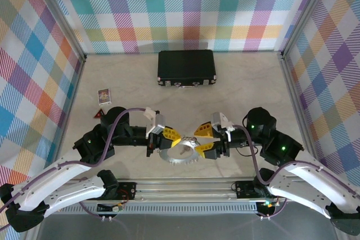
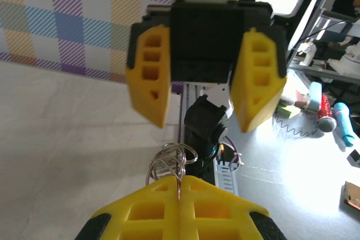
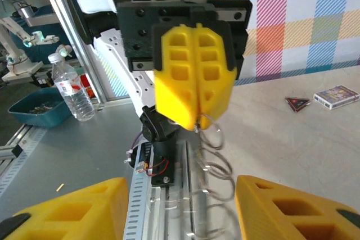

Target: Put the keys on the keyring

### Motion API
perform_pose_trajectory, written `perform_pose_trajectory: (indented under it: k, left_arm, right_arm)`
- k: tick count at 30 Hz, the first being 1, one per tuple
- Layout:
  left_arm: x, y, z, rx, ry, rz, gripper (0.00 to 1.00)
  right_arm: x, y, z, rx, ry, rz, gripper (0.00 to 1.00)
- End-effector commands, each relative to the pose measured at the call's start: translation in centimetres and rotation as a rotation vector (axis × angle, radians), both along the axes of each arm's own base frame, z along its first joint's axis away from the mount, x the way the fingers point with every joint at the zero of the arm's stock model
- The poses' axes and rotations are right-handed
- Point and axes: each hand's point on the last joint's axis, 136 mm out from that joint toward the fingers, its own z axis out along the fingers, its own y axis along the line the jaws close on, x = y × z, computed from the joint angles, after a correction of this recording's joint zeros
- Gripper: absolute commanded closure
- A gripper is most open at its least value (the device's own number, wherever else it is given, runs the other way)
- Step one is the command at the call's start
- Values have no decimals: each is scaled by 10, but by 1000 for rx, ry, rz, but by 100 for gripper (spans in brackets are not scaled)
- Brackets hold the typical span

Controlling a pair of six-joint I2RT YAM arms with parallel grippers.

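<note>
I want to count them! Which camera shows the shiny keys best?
Top external: the keys form a whole round wreath. Left wrist shows loops pinched in the left claw; right wrist shows loops dangling below it.

The table (image 1: 242, 94) is a pale beige marbled top. At the far end, dead centre, there's a black case (image 1: 186, 67) lying flat. Over on the left sits a small card box (image 1: 103, 95), with a little dark red triangle (image 1: 99, 114) just in front of it. The keys (image 1: 179, 155) are hanging from the left claw, above the table.
</note>
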Motion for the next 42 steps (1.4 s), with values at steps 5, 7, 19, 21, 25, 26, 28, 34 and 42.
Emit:
perform_pose_trajectory:
  k: [5,7,19,21,25,26,28,34,42]
  left_arm:
    - [2,2,9,-35,-48,15,100]
    - [2,2,9,-35,-47,15,100]
    - [2,2,8,-26,-37,17,100]
    - [3,2,7,-24,-35,18,100]
    - [3,1,8,-23,-34,20,100]
    - [3,1,8,-22,-32,20,100]
    - [3,2,8,-21,-32,19,100]
    - [2,2,7,-19,-30,19,100]
    - [3,2,7,-19,-31,20,100]
  right_arm:
    - [-10,-15,5,-40,-49,-5,52]
    - [-7,-15,1,-57,-76,-12,53]
    - [9,-14,-10,-118,-141,-84,64]
    - [10,-11,-9,-117,-149,-83,65]
    - [13,-6,-13,-140,-171,-87,66]
    - [14,-5,-13,-143,-181,-91,67]
    - [16,-4,-13,-144,-194,-103,69]
    - [19,0,-11,-141,-213,-117,70]
    - [16,7,-15,-157,-213,-93,73]
